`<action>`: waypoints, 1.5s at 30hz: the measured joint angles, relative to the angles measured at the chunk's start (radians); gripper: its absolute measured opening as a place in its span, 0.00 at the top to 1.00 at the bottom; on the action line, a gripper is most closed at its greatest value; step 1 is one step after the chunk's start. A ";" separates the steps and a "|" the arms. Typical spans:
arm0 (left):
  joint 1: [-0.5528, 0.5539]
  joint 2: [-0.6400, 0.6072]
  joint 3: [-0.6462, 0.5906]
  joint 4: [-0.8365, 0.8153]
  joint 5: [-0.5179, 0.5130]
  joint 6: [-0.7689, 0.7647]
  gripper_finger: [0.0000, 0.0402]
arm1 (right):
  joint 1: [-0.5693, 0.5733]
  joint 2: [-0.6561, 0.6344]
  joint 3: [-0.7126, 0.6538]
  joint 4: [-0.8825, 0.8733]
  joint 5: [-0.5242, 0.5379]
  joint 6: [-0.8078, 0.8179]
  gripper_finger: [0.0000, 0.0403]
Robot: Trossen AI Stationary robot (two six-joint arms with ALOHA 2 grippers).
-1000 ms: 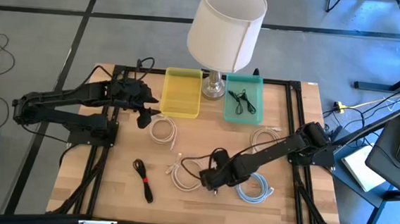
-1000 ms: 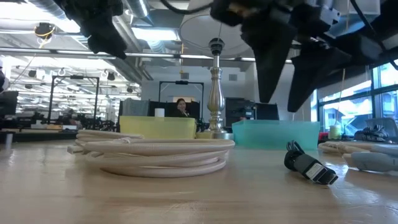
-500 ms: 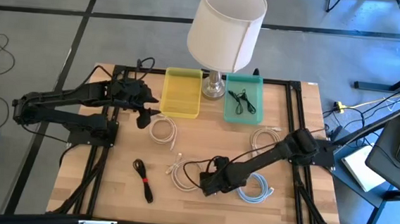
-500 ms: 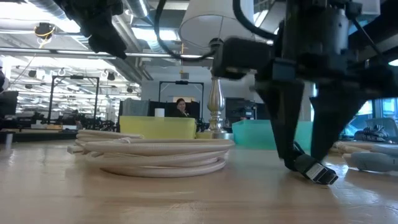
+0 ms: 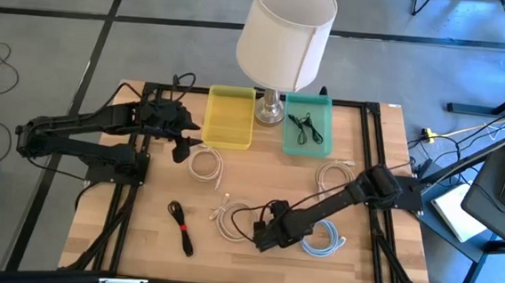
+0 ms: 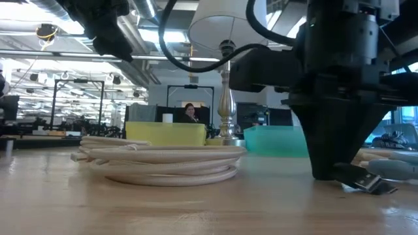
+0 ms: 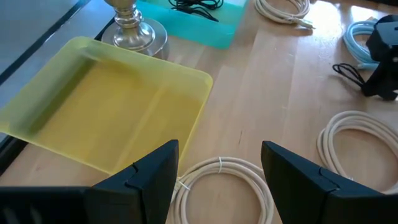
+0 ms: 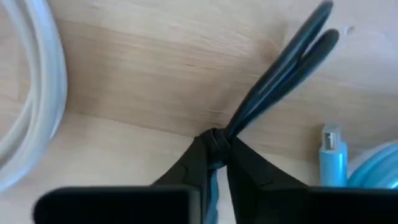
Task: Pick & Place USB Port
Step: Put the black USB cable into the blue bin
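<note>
high view: right gripper (image 5: 266, 235) and arm cover most of the black usb cable (image 8: 283, 68); jaw state unreadable there. low view: gripper body blocks all but the cable's plug end at 5 o'clock of it. right wrist view: cable loop cut by the frame edge, blue cable (image 8: 339, 162) mostly out of frame. lamp (image 6: 225, 39) shade cropped in low view. person (image 6: 190, 112) in the background too small to make out.
</note>
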 joint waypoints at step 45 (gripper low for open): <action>0.000 -0.016 -0.001 0.001 0.023 -0.057 0.44 | -0.643 -0.936 -0.541 -0.034 0.237 -0.782 0.91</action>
